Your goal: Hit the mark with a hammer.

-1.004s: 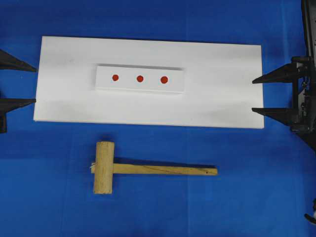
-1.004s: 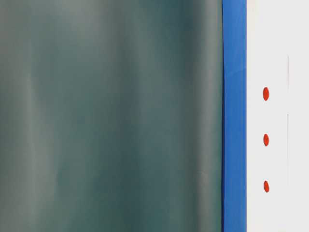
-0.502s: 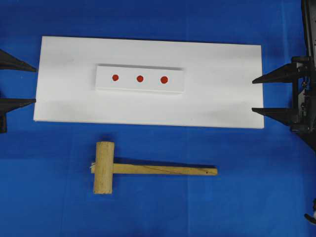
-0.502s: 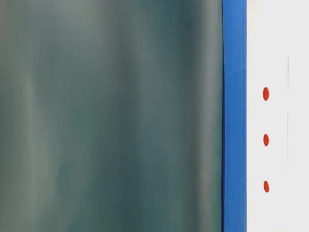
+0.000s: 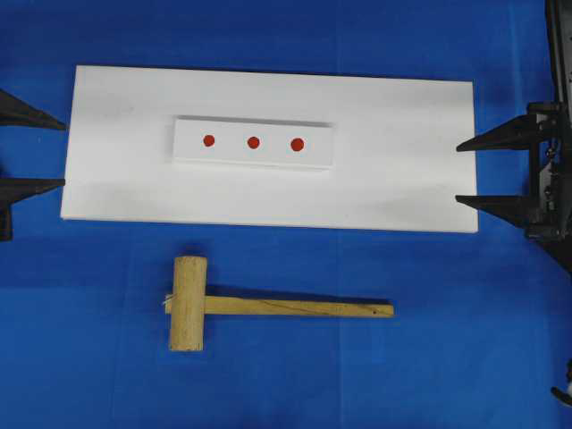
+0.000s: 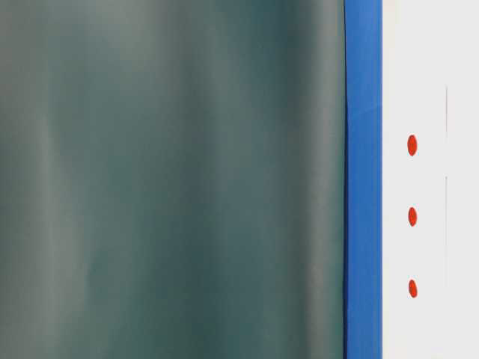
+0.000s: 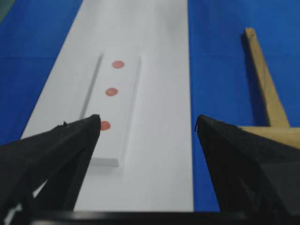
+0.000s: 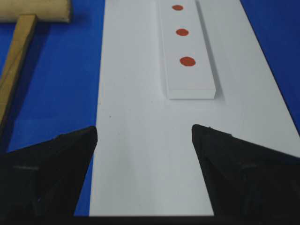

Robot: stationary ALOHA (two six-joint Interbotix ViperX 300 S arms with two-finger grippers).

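Nothing has changed over the last second: every view matches the earlier ones, so the work has not begun. The hammer [image 5: 189,305] lies flat on the blue bench [image 5: 465,357], near the front edge and a little left of centre, its thick round head to the left and its slim squared handle running off to the right. It rests just in front of the white board [image 5: 402,170], apart from it, with a strip of blue showing between them. On the board sits a smaller raised white strip [image 5: 317,143] carrying three red dots [image 5: 253,142] in a row; which of them is the mark to strike cannot be told from here. The left pincer [image 5: 36,152] waits at the left end of the board with its jaws spread wide and nothing between them, and the right pincer [image 5: 474,172] stands likewise released and empty at the right end. Both are well apart from the hammer. From the left wrist view the hammer's handle shows off to the right of the board; from the right wrist view it shows off to the left. The stillness suggests the arms are parked at their start, so the whole job is ahead: one pincer must come to the handle, grasp it, lift, and swing the head onto a dot.
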